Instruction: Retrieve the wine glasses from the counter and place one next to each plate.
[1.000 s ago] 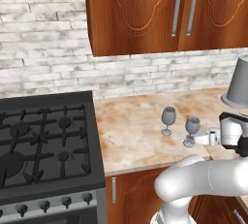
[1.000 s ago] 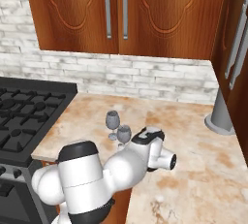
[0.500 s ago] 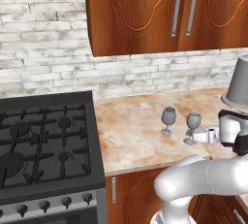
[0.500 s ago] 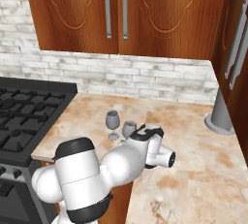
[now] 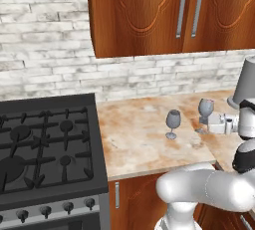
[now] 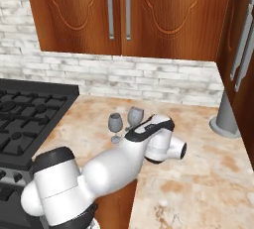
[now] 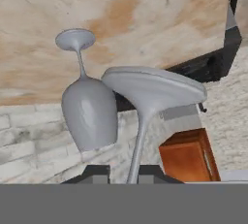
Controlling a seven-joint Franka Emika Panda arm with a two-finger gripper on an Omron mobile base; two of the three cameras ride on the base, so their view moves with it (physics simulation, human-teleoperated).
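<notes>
Two smoky grey wine glasses are right of the stove, one on the mottled beige counter (image 5: 139, 139), the other held above it. The left wine glass (image 5: 173, 123) (image 6: 115, 124) (image 7: 89, 114) stands free. My gripper (image 5: 203, 123) (image 7: 123, 172) is shut on the thin stem of the right wine glass (image 5: 205, 108) (image 6: 135, 116), reaching in from the right at stem height. In the hand view its round foot (image 7: 155, 89) looms close, and the stem runs down between my two fingertips (image 7: 98, 172). The plates are out of view.
A black gas stove (image 5: 45, 144) (image 6: 25, 119) borders the counter on the left. A tall grey cylinder (image 5: 246, 82) (image 6: 225, 116) stands at the back right corner. Wood wall cabinets (image 5: 169, 10) hang above the whitish brick backsplash (image 5: 149, 77).
My fingers have closed from wide open onto the right glass's stem. That glass now sits a little higher and further right in both base views. The left glass has not moved.
</notes>
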